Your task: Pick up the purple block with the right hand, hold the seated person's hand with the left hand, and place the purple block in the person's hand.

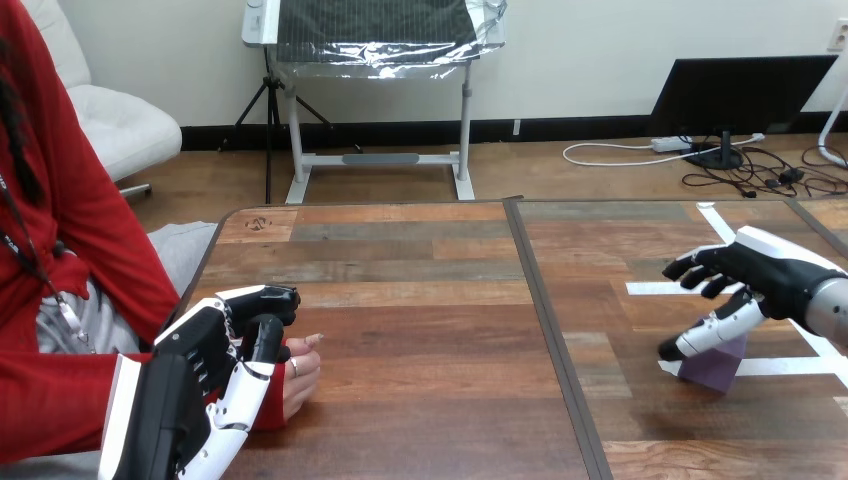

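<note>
Wooden table [420, 330], right edge: purple block [715, 368] under my right hand [770, 272], spread wide | left hand [215, 365] beside the person's hand [300, 378], grasp cannot be told | risk: block skids off edge; person's closed fist bars placement.

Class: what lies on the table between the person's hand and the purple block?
Head view: bare table, a dark seam and white tape; no object between the person's hand and the purple block.

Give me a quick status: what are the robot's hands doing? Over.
Right hand open over purple block, block on table. Left hand at the person's hand, grip unclear. Nothing in the way.
</note>
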You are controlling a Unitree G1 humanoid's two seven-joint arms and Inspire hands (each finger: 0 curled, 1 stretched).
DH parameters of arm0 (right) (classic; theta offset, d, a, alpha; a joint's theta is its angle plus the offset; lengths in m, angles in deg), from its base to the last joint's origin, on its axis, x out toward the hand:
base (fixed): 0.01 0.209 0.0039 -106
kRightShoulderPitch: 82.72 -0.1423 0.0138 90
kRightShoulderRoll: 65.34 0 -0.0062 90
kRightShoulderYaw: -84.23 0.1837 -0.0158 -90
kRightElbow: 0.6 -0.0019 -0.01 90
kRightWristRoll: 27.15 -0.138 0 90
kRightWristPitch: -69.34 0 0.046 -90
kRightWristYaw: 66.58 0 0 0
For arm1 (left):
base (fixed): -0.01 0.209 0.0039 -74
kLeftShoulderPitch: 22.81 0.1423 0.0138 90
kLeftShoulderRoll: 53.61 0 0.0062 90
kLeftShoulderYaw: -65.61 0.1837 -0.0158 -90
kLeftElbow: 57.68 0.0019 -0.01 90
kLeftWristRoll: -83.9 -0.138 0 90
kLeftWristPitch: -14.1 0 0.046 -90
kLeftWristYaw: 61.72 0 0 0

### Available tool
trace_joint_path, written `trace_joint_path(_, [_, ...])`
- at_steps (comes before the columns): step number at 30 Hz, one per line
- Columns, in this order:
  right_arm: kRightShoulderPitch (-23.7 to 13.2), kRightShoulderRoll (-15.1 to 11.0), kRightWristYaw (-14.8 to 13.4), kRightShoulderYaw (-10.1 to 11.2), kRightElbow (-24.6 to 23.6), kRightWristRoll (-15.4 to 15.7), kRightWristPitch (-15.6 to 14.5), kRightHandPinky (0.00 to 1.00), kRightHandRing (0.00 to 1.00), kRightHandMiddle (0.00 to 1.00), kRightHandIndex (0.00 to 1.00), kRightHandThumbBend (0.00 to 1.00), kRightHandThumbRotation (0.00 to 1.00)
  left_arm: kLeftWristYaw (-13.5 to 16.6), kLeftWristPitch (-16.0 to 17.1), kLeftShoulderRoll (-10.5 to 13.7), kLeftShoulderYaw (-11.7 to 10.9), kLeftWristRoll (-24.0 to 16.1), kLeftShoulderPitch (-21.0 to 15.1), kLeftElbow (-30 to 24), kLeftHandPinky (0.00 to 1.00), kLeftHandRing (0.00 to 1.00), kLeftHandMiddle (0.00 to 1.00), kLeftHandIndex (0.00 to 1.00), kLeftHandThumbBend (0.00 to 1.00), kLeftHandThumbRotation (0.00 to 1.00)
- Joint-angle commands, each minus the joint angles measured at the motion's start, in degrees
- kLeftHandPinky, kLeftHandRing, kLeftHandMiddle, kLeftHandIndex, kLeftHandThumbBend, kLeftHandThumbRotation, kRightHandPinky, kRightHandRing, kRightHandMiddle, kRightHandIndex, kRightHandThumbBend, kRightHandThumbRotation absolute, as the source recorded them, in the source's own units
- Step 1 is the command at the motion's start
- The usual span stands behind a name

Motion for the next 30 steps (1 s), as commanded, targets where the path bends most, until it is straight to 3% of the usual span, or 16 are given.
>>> trace_joint_path(1, [-4.83, -2.22, 0.28, 1.25, -2.38, -1.75, 0.65, 0.75, 0.81, 0.82, 0.83, 1.00, 0.20, 0.17, 0.01, -1.17, -0.52, -0.25, -1.79, -2.40, 0.56, 0.70, 0.69, 0.62, 0.37, 0.68])
trace_joint_path(10, [-4.36, -1.96, -0.84, -0.71, -2.25, 0.23, -0.56, 0.77, 0.79, 0.79, 0.81, 1.00, 0.20, 0.02, 0.78, -1.24, -0.46, 0.20, -2.32, -1.68, 0.56, 0.69, 0.69, 0.62, 0.34, 0.67])
trace_joint_path(30, [-3.03, -1.43, -1.33, -1.43, -1.60, 0.63, 0.27, 0.70, 0.75, 0.78, 0.79, 1.00, 0.19, -0.42, 0.56, -0.45, -1.17, -0.24, -2.40, -2.26, 0.53, 0.68, 0.68, 0.60, 0.30, 0.65])
